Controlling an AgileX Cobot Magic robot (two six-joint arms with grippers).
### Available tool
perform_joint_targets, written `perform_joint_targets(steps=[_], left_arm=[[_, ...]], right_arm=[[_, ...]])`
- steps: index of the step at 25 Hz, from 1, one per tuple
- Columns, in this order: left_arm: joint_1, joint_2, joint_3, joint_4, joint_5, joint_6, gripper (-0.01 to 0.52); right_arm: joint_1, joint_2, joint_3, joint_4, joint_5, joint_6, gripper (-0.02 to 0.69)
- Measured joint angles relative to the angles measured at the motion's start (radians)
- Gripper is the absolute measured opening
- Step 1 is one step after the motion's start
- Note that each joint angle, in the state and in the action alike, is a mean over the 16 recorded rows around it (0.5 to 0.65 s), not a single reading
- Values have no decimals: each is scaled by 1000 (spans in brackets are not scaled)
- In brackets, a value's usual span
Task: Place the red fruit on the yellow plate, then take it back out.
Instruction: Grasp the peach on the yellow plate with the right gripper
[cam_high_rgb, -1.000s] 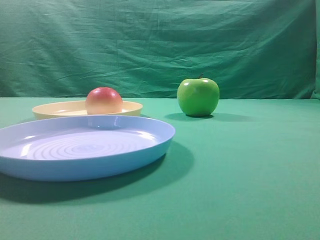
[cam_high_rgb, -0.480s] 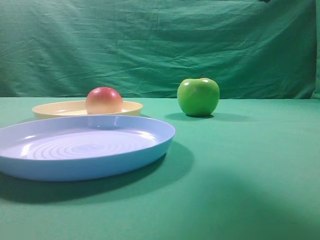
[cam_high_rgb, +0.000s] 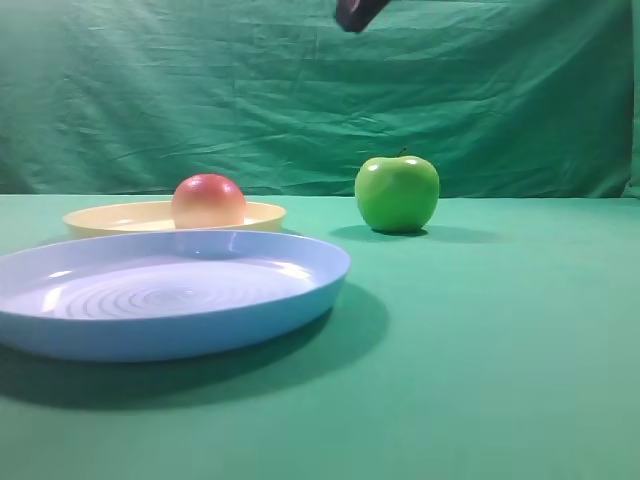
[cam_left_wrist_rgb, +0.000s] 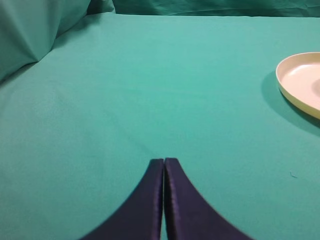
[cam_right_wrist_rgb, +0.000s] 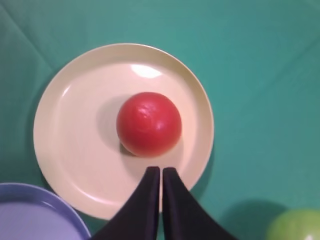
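- Looking straight down from my right wrist, I see the red fruit (cam_right_wrist_rgb: 149, 123) sitting near the middle of the yellow plate (cam_right_wrist_rgb: 65, 150); it is round, smooth and glossy, deep red on top.
- From the exterior high view the red fruit (cam_high_rgb: 208, 201) shows its side: red above, fading to a yellow-peach tone lower down, with its base hidden behind the rim of the yellow plate (cam_high_rgb: 110, 216).
- That plate is shallow, round and pale cream-yellow with a low rim, and it rests flat on the green cloth of the table (cam_high_rgb: 500, 340).
- My right hand (cam_right_wrist_rgb: 161, 172) hangs above the plate with its two dark fingers pressed together, holding nothing; their tips sit over the plate's near side, just below the fruit in the wrist view.
- In the exterior view only a dark bit of that right hand (cam_high_rgb: 356, 13) shows at the top edge, well above everything.
- My left hand (cam_left_wrist_rgb: 164, 162) is also closed tight with nothing in it, over bare cloth, with the yellow plate (cam_left_wrist_rgb: 300, 82) off to one side.
- A larger light blue plate (cam_high_rgb: 170, 295) with a ringed centre lies in front of the yellow one and close beside it.
- A glossy green apple (cam_high_rgb: 397, 193) stands on the cloth, apart from both plates.
- A creased green backdrop (cam_high_rgb: 300, 90) hangs behind the table.
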Motion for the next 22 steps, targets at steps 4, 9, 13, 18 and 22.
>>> perform_joint_targets(steps=[4,9,13,18,22], left_arm=[[0,0,0,0,0,0,0],[0,0,0,0,0,0,0],[0,0,0,0,0,0,0],[0,0,0,0,0,0,0],[0,0,0,0,0,0,0]], right_arm=[[24,96,-88,45,-12,-45,209],[40,182,-147,106,-56,-90,411],[43,226,-165,145,-103,-122,551],[43,269,-168,158,-163,-139,640],[43,301,-168,153,-192,-140,630]])
